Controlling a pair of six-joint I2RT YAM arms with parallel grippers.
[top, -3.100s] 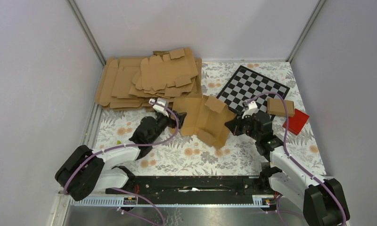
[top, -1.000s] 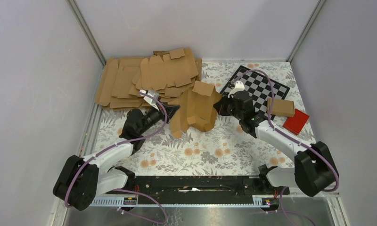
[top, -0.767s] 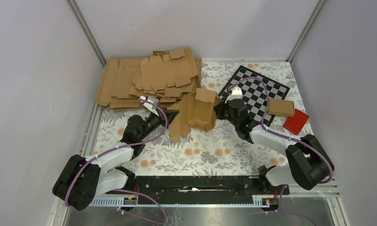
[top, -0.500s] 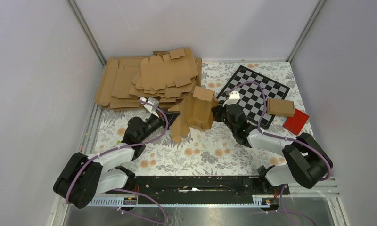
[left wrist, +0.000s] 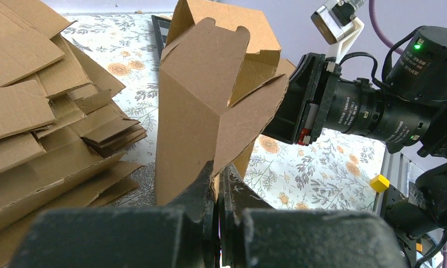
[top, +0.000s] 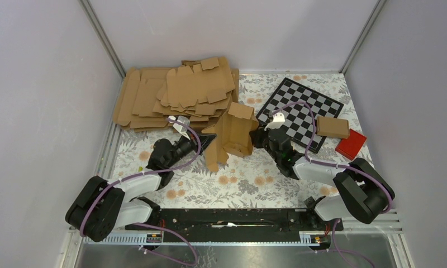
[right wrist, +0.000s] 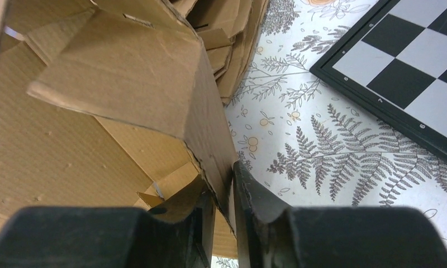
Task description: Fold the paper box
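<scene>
Brown die-cut cardboard paper box [top: 232,134] stands partly erected between both tools, left gripper [left wrist: 217,173] clamped narrow on one flap edge, right gripper [right wrist: 228,178] slightly open around the opposite wall.

The paper box [top: 231,133], three seconds back already partly erected between the grippers, now stands pulled up into a tall, narrow shape, shifted a little leftward. The right end effector [top: 256,138] has swung in leftward with it, the right arm [top: 322,170] stretched further in
</scene>
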